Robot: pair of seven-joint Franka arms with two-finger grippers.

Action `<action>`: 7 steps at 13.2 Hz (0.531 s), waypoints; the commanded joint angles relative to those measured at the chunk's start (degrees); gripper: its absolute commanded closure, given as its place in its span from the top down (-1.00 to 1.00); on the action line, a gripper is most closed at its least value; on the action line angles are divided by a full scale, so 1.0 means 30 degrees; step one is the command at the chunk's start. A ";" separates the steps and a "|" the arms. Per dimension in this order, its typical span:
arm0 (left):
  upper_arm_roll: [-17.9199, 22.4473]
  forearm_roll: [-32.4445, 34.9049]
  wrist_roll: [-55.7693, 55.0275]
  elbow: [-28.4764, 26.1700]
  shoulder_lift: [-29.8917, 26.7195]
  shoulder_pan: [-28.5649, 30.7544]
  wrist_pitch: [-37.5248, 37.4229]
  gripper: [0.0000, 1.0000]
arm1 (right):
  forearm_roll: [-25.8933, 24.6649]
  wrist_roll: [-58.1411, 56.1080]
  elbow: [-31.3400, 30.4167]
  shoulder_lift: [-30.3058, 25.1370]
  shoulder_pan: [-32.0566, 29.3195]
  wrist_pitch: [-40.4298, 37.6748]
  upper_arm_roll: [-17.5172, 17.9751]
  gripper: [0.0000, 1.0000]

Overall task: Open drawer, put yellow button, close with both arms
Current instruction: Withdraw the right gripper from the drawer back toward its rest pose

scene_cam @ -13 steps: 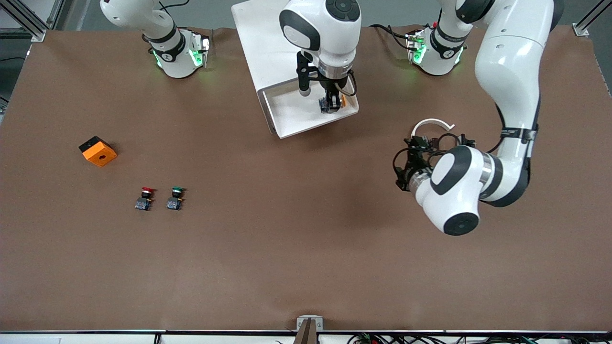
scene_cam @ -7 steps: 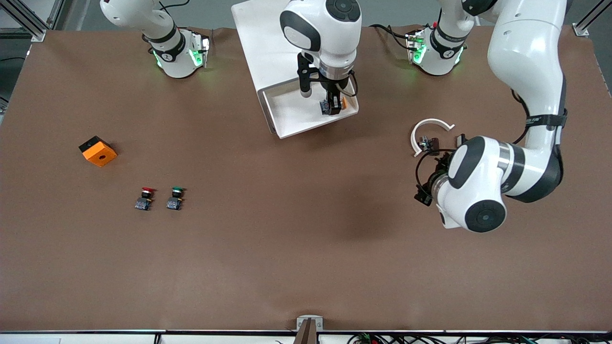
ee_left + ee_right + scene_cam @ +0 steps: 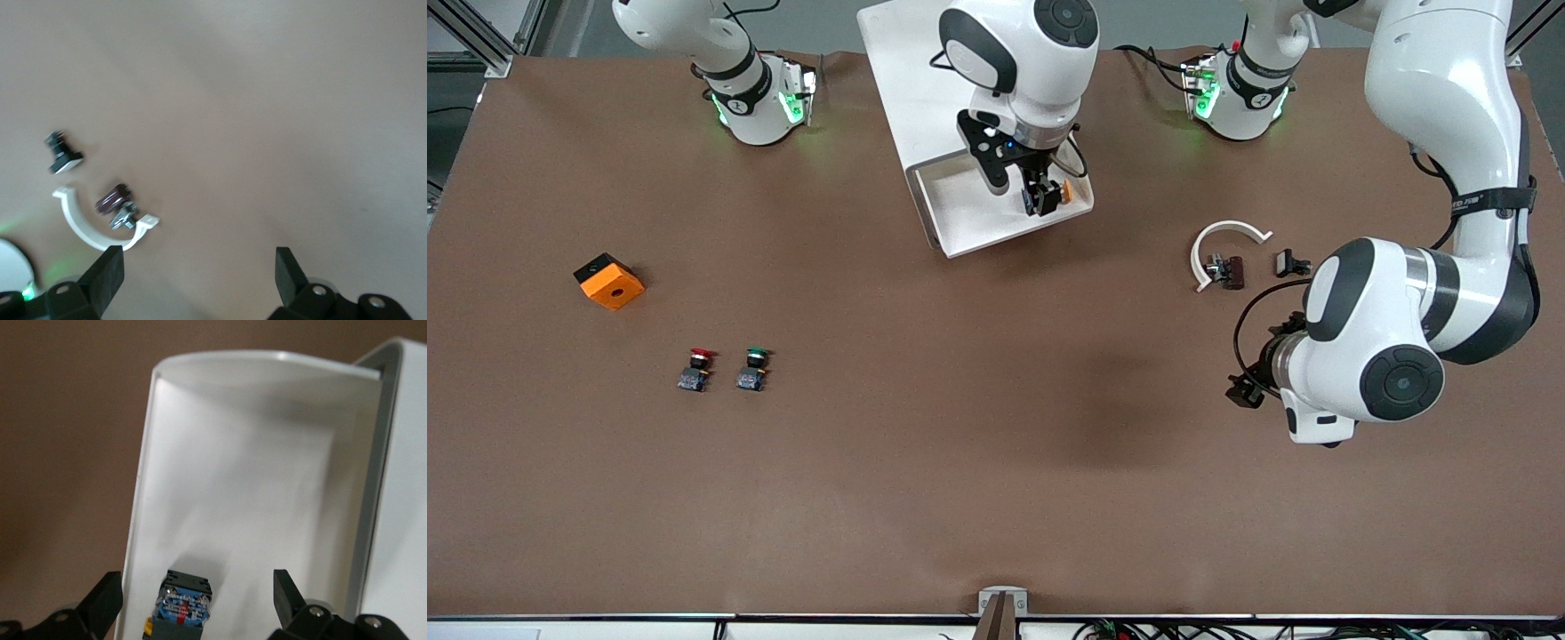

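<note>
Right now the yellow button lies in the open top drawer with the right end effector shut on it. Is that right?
Not quite. The right end effector is open, its fingers clear of the yellow button, which lies in the open drawer. The right wrist view shows it.

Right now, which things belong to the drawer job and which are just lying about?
Job:
- drawer, open
- yellow button, in the drawer
- right gripper, open over it
- left gripper, open

Lying about:
- red button
- green button
- orange block
- white clamp
</note>
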 commanded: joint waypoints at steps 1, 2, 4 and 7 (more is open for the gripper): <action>-0.0308 -0.0725 0.2929 -0.2899 -0.1917 0.0326 0.2778 1.00 | 0.0367 -0.4808 0.1028 -0.0273 -0.1419 -0.1346 0.0015 1.00; -0.0308 -0.0845 0.4074 -0.3751 -0.2474 0.0326 0.3748 1.00 | 0.0396 -0.6247 0.1028 -0.0478 -0.2148 -0.1348 0.0014 1.00; -0.0279 -0.0817 0.6591 -0.4228 -0.2889 0.0297 0.4632 1.00 | 0.0309 -0.9876 0.1028 -0.0917 -0.3439 -0.1406 -0.0015 1.00; -0.0308 -0.0846 0.8682 -0.5920 -0.4260 0.0209 0.6158 1.00 | -0.0537 -1.6287 0.0999 -0.1240 -0.5284 -0.1963 -0.0307 1.00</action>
